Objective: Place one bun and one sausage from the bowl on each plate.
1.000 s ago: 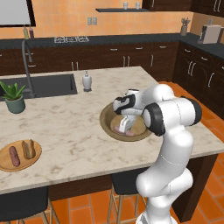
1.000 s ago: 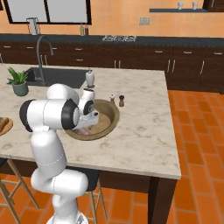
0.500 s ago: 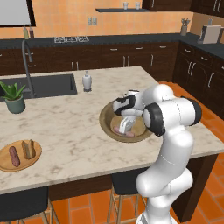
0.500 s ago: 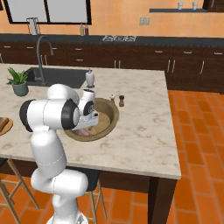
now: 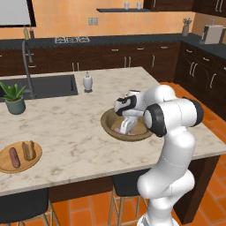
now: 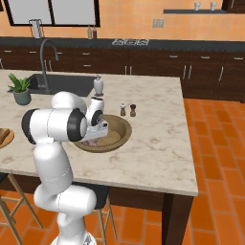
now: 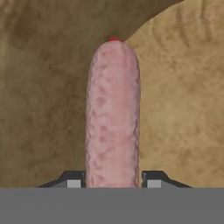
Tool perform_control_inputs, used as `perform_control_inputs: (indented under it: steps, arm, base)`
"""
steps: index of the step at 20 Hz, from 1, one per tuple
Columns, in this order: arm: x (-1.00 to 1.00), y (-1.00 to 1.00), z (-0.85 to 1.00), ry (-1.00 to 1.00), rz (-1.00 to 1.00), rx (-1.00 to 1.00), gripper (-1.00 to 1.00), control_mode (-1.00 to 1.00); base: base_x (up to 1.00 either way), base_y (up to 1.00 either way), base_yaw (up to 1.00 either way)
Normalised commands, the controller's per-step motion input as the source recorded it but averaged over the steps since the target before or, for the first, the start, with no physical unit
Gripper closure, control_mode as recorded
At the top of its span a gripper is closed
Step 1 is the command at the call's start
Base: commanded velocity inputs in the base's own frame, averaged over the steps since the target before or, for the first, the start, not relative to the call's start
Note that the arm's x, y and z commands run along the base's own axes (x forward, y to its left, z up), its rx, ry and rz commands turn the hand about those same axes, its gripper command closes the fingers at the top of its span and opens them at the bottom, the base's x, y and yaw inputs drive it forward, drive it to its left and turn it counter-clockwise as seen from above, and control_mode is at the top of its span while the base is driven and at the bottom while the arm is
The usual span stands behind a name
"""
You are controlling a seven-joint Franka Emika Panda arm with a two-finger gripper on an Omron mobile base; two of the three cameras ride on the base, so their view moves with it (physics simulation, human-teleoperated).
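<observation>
While down inside the bowl, centre-right of the left base frame, gripper sits low over the bowl floor with pink sausage just beside its tips. Hand frame: sausage runs straight up from bottom centre, flanked on both sides by dark fingertips touching or all but touching its sides; appears clamped on the sausage. Bowl wood behind it, darker at upper left, paler at right. Right base frame: gripper at left part of bowl, centre of frame, pink sausage peeking out under the hand. Wood plate at lower left of the left base frame, near counter's front edge, well apart from bowl; on it second sausage and bun lying side by side. Same plate's edge just visible at far left of the right base frame.
</observation>
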Motion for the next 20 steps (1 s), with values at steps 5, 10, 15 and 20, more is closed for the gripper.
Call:
perform_control_inputs:
  steps: [5,10,15,20]
  arm:
    - [-0.05,0.0,-0.31,-0.01,0.0,-0.01,1.0,-1.0]
    - [-0.16,0.02,-0.51,-0.06,0.0,-0.05,1.0,-1.0]
    - [-0.22,0.0,0.75,-0.07,0.0,0.0,1.0,-1.0]
    - [-0.32,-0.04,0.91,-0.02,-0.06,0.0,1.0,-1.0]
  base:
    - [0.0,0.0,0.0]
    - [0.0,0.0,0.0]
    - [0.0,0.0,0.0]
    - [0.0,0.0,0.0]
